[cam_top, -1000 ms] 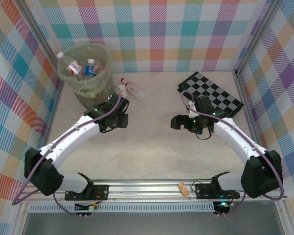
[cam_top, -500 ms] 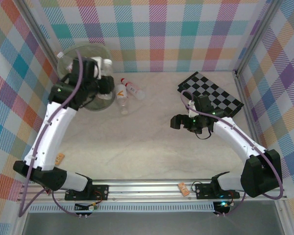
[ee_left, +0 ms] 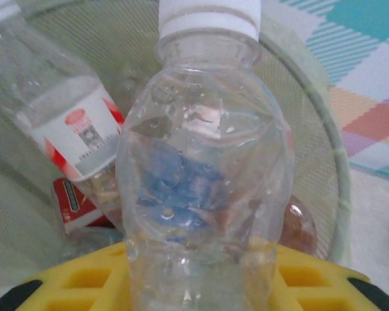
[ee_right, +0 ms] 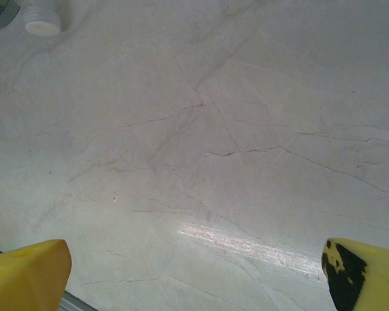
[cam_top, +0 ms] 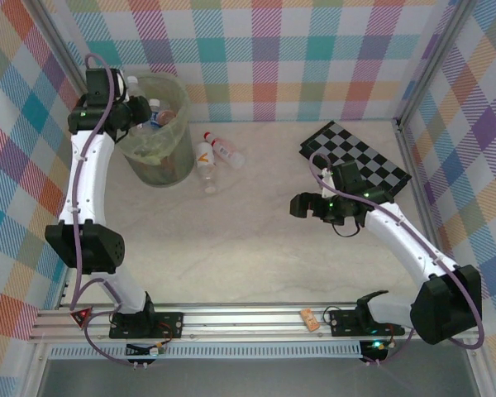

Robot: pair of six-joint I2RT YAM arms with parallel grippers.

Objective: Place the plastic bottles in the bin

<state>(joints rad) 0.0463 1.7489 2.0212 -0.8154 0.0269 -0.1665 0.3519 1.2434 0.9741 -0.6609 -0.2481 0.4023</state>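
A clear bottle [ee_left: 204,194], clamped in the left claw [cam_top: 140,112], was carried up over the bin [cam_top: 161,145], so only dropping was left. The right claw [cam_top: 302,205] was spread apart.

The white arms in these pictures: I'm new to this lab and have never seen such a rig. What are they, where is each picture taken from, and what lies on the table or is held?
They are two robot arms bolted to the near edge of a table, each ending in a two-finger gripper. The wide picture comes from a fixed camera above and behind them; the two close-ups come from a camera on each wrist. The left gripper is opening around a clear bottle with a white cap, at the mouth of the bin, which has other bottles in it. The right gripper hangs open above bare table. Two more bottles lie beside the bin, and a checkerboard lies at the far right.
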